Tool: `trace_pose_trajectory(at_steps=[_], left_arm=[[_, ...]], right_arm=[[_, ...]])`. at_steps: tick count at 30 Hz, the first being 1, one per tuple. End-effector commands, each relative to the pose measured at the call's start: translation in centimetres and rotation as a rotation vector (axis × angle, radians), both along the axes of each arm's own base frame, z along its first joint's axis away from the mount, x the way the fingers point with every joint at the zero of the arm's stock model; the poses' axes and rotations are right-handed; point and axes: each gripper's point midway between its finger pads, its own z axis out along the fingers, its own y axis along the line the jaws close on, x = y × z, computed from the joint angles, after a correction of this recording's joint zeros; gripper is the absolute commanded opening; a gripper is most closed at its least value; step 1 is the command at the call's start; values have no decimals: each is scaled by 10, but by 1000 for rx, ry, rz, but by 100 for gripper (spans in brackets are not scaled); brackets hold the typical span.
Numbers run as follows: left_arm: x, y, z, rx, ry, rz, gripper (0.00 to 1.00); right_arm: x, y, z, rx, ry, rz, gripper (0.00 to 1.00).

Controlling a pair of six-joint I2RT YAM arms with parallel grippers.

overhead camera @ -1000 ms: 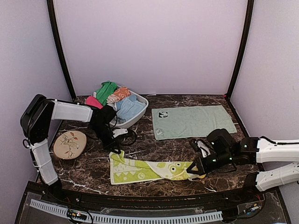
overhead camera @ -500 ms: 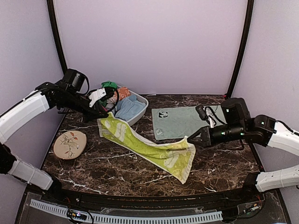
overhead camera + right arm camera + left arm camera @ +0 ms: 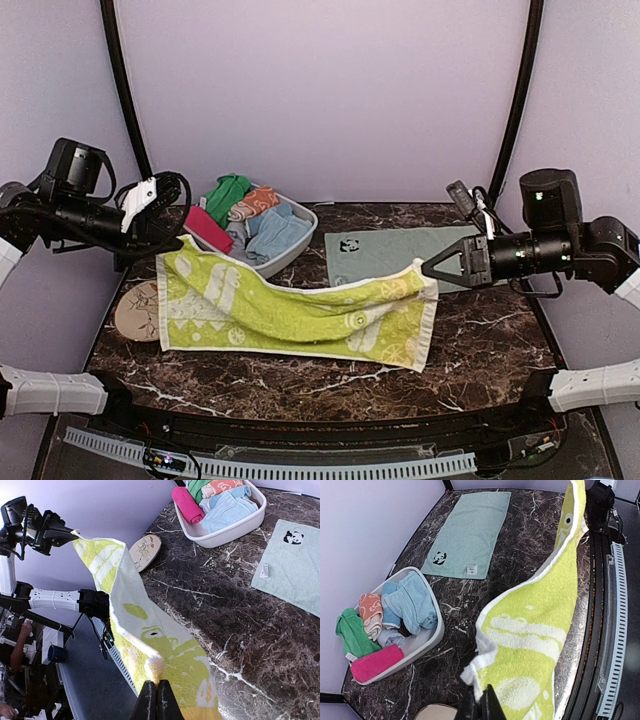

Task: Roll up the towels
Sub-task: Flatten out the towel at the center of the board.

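The yellow-lime towel (image 3: 300, 315) hangs in the air, strung between the two claws. Its long axis runs from the left gripper (image 3: 162, 250), clenched on one upper corner, straight across to the right gripper (image 3: 430, 270), clenched on the opposite upper corner, and the cloth sags below and between them. Each arm is nearest its own end, so I judge that laying it flat for rolling calls for both claws to lower together onto the table (image 3: 480, 350) beneath them, short of the pale mint towel (image 3: 385, 258) spread flat just beyond the right claw.
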Motion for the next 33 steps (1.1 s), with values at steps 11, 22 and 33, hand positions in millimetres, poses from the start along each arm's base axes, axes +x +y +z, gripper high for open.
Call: trace_pose_trajectory(at_steps=[11,22,33], left_arm=[[47,2,-131,84,112,175,0],[125,18,-228,174,98,379,0],[151,38,-257,243,111,476,50]], right_arm=[[84,-43,-145,-399,123,-342,0],[151,-53,-212,-437,143,-451,0],[184,-43,-243,-477,157,-433,0]])
